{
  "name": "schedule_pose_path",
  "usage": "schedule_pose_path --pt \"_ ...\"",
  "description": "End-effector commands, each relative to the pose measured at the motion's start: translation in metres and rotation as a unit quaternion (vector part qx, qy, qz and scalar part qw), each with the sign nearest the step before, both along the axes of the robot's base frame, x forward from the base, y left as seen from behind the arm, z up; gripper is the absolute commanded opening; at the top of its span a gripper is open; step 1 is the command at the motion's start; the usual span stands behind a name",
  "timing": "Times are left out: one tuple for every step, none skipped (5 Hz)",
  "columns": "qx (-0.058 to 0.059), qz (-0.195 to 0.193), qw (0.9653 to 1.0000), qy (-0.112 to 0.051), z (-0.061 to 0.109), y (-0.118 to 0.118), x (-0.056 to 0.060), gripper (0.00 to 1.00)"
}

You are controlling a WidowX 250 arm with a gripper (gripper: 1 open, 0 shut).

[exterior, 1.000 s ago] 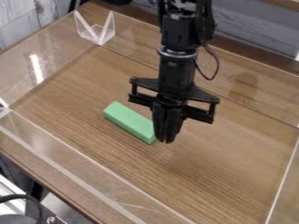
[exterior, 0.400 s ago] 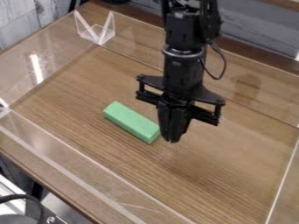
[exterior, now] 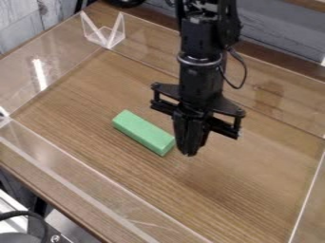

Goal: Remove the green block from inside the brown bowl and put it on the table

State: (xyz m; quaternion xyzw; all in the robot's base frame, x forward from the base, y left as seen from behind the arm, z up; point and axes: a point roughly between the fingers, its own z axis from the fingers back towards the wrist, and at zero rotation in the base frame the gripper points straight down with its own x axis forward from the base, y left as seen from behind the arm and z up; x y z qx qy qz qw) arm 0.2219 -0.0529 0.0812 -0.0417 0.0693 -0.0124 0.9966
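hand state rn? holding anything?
Hand: closed, holding nothing. Pointing down beside the green block, which lies flat on the table.

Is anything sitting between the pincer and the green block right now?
Nothing visible. The green block lies flat on the bare table, and the shut pincer points down right beside its right end, with no other object between them. No bowl shows in this view.
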Motion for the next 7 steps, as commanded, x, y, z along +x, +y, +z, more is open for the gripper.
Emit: schedule_pose_path --pt "-0.009 -0.018 0.9992 -0.035 0.012 -0.005 0.004 0.00" --pt "-0.012 -0.027 0.9987 -0.043 0.011 -0.006 0.005 0.00" --pt "-0.014 -0.035 0.9981 -0.049 0.009 -0.009 0.005 0.00" --pt "-0.017 -0.040 0.9974 -0.057 0.009 -0.010 0.006 0.00" --pt "-0.011 0.035 0.9972 -0.064 0.015 0.012 0.001 1.00" --pt "-0.003 0.159 0.9847 -0.071 0.021 0.039 -0.002 1.00" --pt "-0.007 0.281 0.9562 -0.081 0.017 0.067 -0.009 1.00"
